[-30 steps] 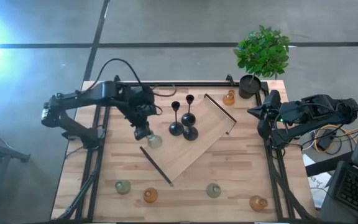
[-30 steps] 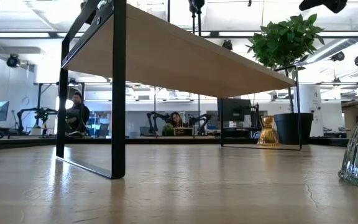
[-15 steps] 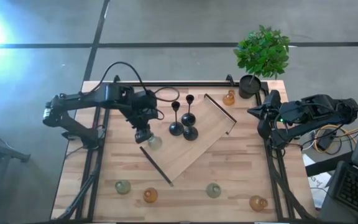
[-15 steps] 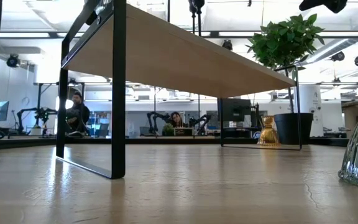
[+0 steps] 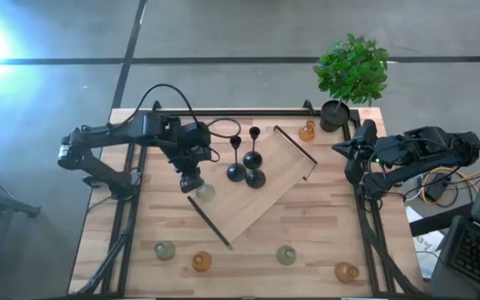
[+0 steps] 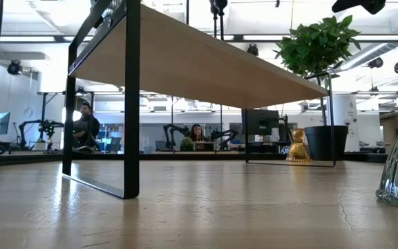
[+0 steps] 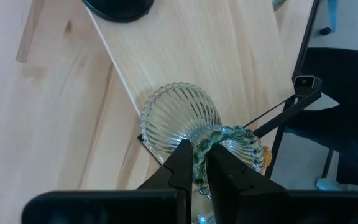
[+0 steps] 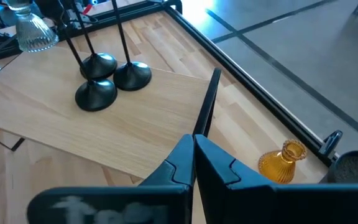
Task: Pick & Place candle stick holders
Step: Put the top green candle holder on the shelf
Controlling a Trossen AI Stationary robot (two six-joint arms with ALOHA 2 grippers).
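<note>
Left wrist view, hand pinching glass holder

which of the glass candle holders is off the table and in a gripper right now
The pale green glass holder at the raised wooden shelf's edge, gripped by the left gripper. The other glass holders stand free on the table.

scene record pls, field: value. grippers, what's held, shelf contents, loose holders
left gripper: shut on the rim of a pale green glass holder, at the raised wooden shelf's left edge
right gripper: shut, empty, parked at the table's right edge
on shelf: three black stem holders
table, front: green glass holder, amber glass holder, second green holder, second amber holder
table, back: amber holder beside the potted plant
background: people at desks, far off
</note>
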